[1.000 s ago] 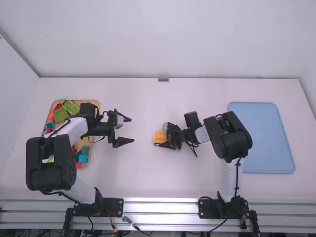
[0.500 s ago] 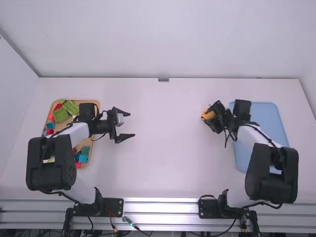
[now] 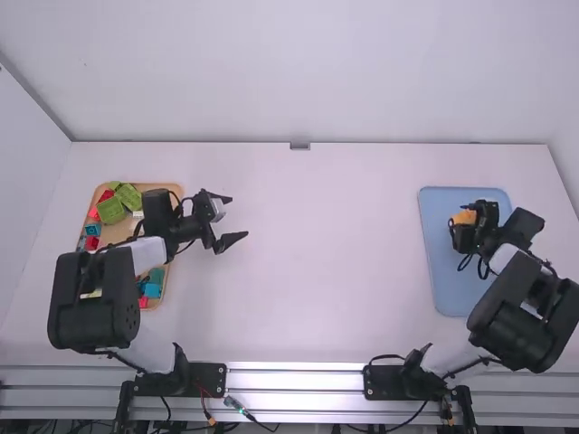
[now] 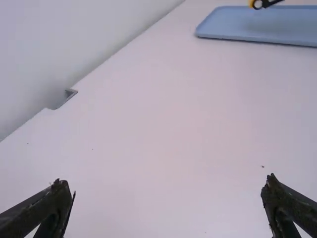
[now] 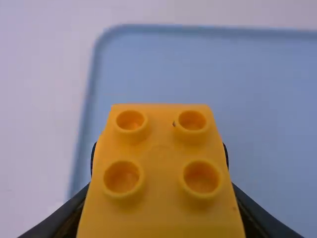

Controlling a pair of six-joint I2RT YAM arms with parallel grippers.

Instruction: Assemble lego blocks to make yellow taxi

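My right gripper [image 3: 470, 226] is over the blue tray, shut on the yellow taxi [image 3: 464, 218]. In the right wrist view the taxi [image 5: 161, 144] shows its studded yellow top, held between the fingers of my right gripper [image 5: 159, 158]. A dark wheel and a bit of yellow taxi [image 4: 251, 3] show at the top of the left wrist view, above the tray. My left gripper [image 3: 231, 219] stands open beside the wooden tray; in its own wrist view the left gripper [image 4: 168, 198] has widely parted fingers and bare table between them.
The blue tray [image 3: 452, 289] lies at the right of the table. At the far left, the wooden tray [image 3: 172, 188] holds green, red and teal blocks, partly beneath the left arm. A small grey bracket [image 3: 299, 146] sits at the table's back edge.
My right gripper has carried the yellow taxi from mid-table rightward to over the blue tray. The left gripper has shifted slightly and stays open.
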